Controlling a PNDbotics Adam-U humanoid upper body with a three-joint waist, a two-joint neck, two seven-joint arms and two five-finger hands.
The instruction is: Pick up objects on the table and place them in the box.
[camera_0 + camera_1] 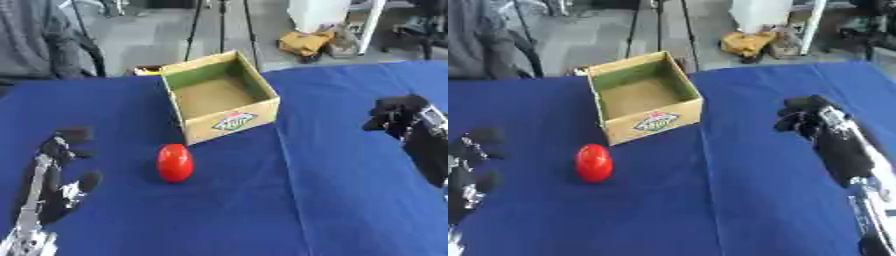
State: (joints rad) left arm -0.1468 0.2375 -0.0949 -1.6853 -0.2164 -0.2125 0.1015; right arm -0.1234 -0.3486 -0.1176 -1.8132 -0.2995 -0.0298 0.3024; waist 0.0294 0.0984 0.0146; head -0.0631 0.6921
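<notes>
Left hand hovers above the blue table, fingers relaxed, holding nothing. Right hand hangs curled and empty. Red egg stands near the box, not picked up. Next, I think, a hand must grab it.

Light is even and fairly bright, daylight-like, with no hard glare. The blue cloth-covered table looks saturated and flat, with one faint crease line running near to far. The glossy red egg-shaped object carries a soft highlight on its upper face and a small dark shadow at its base. The open cardboard box is shaded on its inner walls. Everything is soft and blurred; the black robot hands lose detail, and the far floor is hazy.
</notes>
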